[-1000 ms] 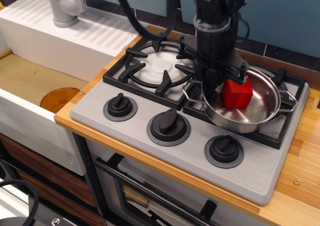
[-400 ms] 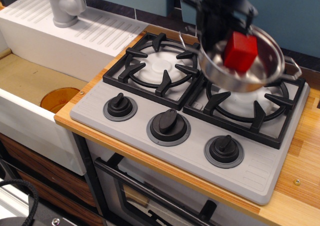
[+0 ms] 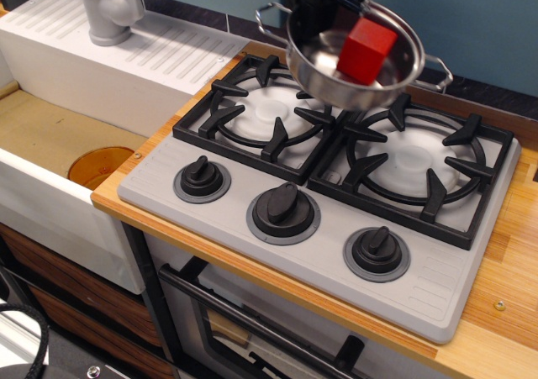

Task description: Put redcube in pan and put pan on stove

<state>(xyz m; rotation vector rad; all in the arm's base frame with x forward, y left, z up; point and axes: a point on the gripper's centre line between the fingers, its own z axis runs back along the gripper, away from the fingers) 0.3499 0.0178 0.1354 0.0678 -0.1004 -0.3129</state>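
Observation:
The shiny steel pan [image 3: 324, 70] hangs in the air, tilted, above the back of the stove [image 3: 319, 228], between the two burners. The redcube [image 3: 366, 50] lies inside it, toward its right side. My black gripper [image 3: 324, 9] comes down from the top edge and holds the pan by its far rim; the fingertips are hidden behind the pan. Both burners with black grates are bare.
Three black knobs [image 3: 283, 211] line the stove's front. A white sink unit [image 3: 126, 68] with a grey faucet [image 3: 109, 9] stands at the left, with an orange drain [image 3: 99, 165] in the basin. Wooden counter [image 3: 504, 312] runs along the right.
The pan with the redcube has been lifted off the right burner and carried up and to the left. The right burner now stands bare.

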